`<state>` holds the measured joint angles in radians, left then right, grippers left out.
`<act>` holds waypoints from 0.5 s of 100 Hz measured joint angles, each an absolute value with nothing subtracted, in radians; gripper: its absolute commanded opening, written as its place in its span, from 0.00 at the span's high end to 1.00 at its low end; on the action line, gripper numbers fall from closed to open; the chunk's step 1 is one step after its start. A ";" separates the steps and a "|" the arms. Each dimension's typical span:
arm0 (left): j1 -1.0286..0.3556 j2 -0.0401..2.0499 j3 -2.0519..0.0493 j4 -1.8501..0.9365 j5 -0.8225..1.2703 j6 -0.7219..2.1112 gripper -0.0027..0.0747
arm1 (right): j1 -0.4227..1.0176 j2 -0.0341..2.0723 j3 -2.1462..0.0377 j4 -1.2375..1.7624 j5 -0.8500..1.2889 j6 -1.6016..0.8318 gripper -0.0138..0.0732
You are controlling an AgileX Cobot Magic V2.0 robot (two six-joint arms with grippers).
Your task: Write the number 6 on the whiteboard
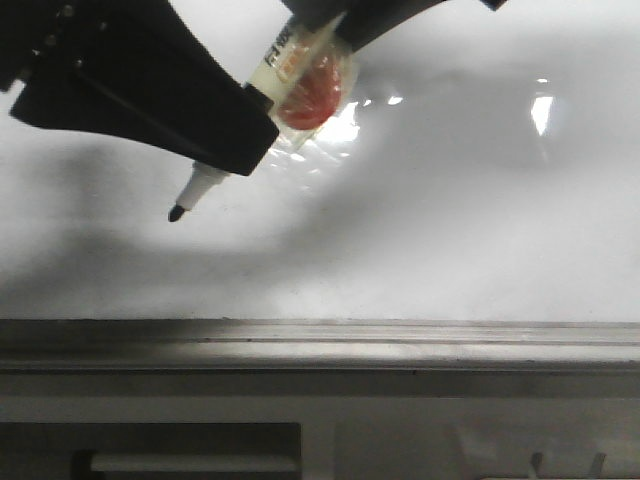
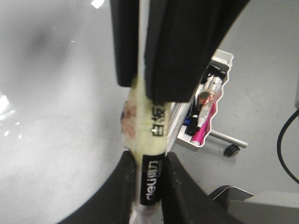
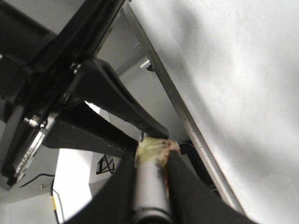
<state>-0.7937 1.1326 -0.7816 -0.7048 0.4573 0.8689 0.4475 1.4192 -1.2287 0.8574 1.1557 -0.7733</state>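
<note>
Black-tipped marker [image 1: 200,192] over smudged whiteboard [image 1: 450,230]

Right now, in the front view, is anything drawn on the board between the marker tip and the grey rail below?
No. In the front view the whiteboard is bare between the marker tip and the rail: only shadow, no ink line.

White tray [image 2: 223,70] on wheeled stand, caster [image 2: 231,150] on grey floor [image 2: 261,102]. Tray holds markers, one pink [image 2: 204,126]. Black cable [image 2: 284,144] loops nearby. Grey cabinet front [image 1: 330,440] below.
</note>
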 measured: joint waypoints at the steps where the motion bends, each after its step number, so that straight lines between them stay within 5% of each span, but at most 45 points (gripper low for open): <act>1: -0.794 1.133 -0.782 -0.705 0.459 0.869 0.99 | 0.448 1.419 -1.229 0.857 1.156 -0.774 0.91; 16: -0.794 1.133 -0.783 -0.705 0.461 0.869 0.79 | 0.448 1.419 -1.229 0.857 1.158 -0.777 0.91; 35: -0.791 1.128 -0.792 -0.723 0.444 0.873 0.27 | 0.448 1.407 -1.229 0.862 1.141 -0.793 0.89; 50: -0.725 1.083 -0.792 -0.759 0.431 0.875 0.28 | 0.448 1.313 -1.188 0.864 1.042 -0.805 0.89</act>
